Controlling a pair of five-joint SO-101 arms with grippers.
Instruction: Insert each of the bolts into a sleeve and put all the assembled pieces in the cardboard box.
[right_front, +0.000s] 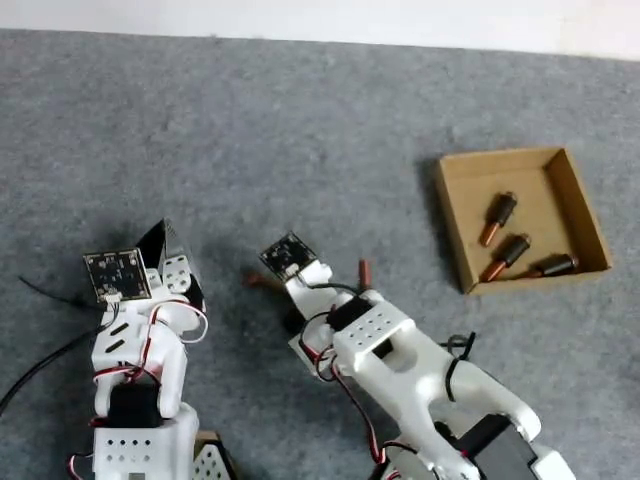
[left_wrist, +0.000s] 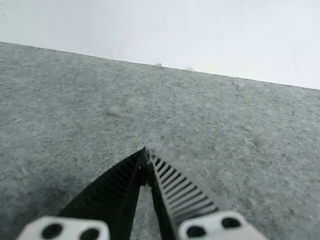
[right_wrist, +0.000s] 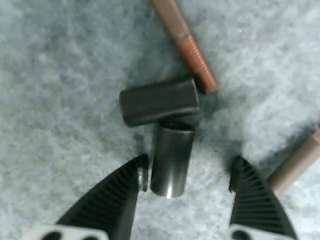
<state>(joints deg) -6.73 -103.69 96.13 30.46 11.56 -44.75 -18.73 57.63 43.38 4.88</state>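
My right gripper (right_wrist: 190, 167) is open, low over the grey carpet. One dark sleeve (right_wrist: 172, 160) lies between its fingers, close to one fingertip (right_wrist: 141, 167). A second dark sleeve (right_wrist: 159, 101) lies crosswise, touching the end of the first. Just beyond them lies a copper bolt (right_wrist: 185, 45), and another bolt (right_wrist: 297, 162) rests outside the other finger. In the high view two bolts (right_front: 265, 282) (right_front: 365, 270) flank the right arm's wrist. My left gripper (left_wrist: 146, 155) is shut and holds nothing; it sits at the left (right_front: 163, 238). The cardboard box (right_front: 452, 225) holds three assembled pieces (right_front: 505, 257).
Grey carpet covers the table, with a white wall along the far edge. A black cable (right_front: 45, 295) trails off at the left of the left arm. Bare carpet stretches between the arms and the box.
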